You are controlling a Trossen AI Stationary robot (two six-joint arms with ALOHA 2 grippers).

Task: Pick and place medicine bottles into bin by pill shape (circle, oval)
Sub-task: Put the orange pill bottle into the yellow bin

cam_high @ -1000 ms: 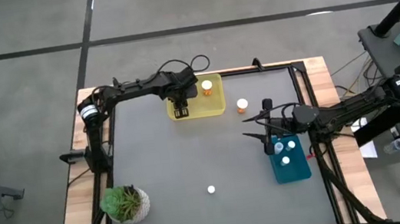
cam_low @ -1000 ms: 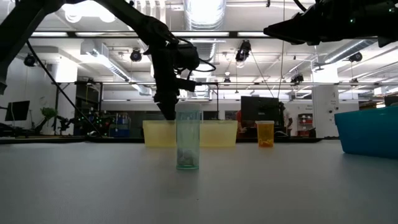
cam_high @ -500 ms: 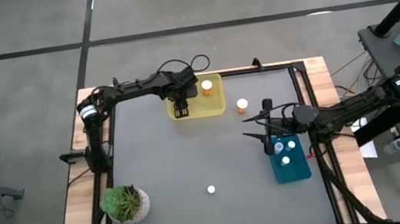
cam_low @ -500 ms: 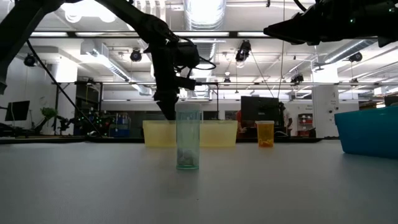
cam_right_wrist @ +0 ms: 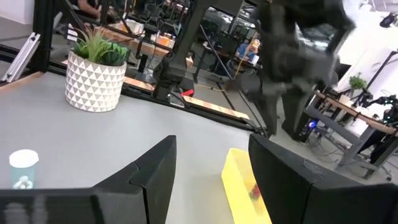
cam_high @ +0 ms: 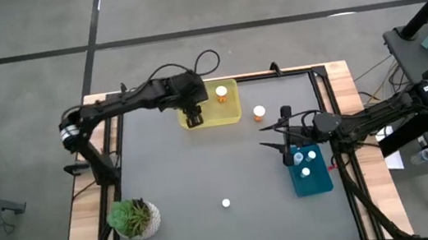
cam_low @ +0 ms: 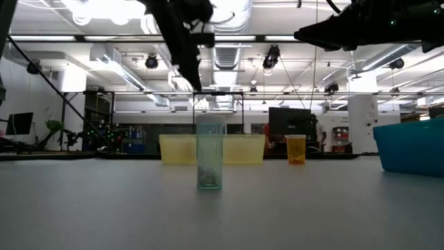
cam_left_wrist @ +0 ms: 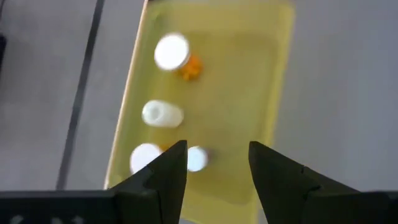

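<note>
My left gripper (cam_high: 194,121) hangs open and empty above the left part of the yellow bin (cam_high: 231,114); it shows in its wrist view (cam_left_wrist: 214,167) and high up in the low view (cam_low: 189,59). The bin (cam_left_wrist: 249,93) holds several white-capped bottles, one of them orange-bodied (cam_left_wrist: 175,55). My right gripper (cam_high: 266,136) is open and empty over the table, left of the blue bin (cam_high: 322,184), which holds three small bottles (cam_high: 305,172). An orange bottle (cam_high: 259,113) stands on the table right of the yellow bin. A small clear bottle (cam_high: 226,203) stands toward the near edge.
A potted green plant (cam_high: 134,218) stands at the near left corner and shows in the right wrist view (cam_right_wrist: 96,68). In the low view the clear bottle (cam_low: 210,156) stands in front of the yellow bin (cam_low: 173,148), with the orange bottle (cam_low: 295,148) and the blue bin (cam_low: 413,146) to its right.
My left gripper has gone up from just above the yellow bin to well above it, staying over the bin's left part, and its arm has swung toward the table's left edge. My right arm has kept still.
</note>
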